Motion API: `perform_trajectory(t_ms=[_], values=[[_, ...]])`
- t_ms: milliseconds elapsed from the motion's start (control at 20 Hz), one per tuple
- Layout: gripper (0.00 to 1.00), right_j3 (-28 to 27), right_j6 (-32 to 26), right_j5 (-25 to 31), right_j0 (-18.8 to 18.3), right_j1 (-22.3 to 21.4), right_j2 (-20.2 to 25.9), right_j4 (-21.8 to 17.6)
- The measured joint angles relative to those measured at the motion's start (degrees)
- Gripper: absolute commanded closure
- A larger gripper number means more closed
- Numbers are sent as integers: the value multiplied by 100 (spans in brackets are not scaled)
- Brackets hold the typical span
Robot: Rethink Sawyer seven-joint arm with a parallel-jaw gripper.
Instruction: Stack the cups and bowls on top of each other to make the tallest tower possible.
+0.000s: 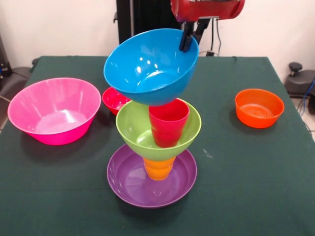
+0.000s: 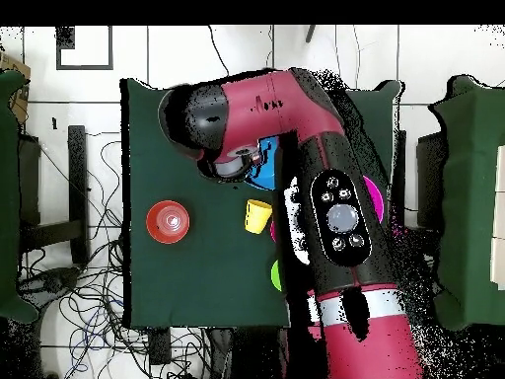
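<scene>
The tower stands at the table's middle. Its base is the purple bowl (image 1: 129, 183), which holds the orange cup (image 1: 158, 168). The lime green bowl (image 1: 133, 129) sits on that cup, with the red cup (image 1: 168, 123) standing in it. The blue bowl (image 1: 147, 66) hangs tilted above the red cup. My gripper (image 1: 191, 35) is shut on the blue bowl's far rim. In the overhead view my arm (image 2: 335, 217) hides the tower and the gripper; only a sliver of the blue bowl (image 2: 264, 170) shows. The yellow cup (image 2: 257, 215) lies on its side beside the arm.
The big pink bowl (image 1: 54, 110) sits at the left. The small red bowl (image 1: 114, 100) is behind the tower. The small orange bowl (image 1: 259, 107) sits at the right and also shows in the overhead view (image 2: 168, 221). A green sliver (image 2: 276, 273) shows by the arm.
</scene>
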Motion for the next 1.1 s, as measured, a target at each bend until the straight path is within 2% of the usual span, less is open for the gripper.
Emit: perform_trajectory(t_ms=[650, 1100], values=[[100, -261, 0, -5, 81, 552, -148, -2], [100, -412, 0, -95, 118, 617, -252, -2]])
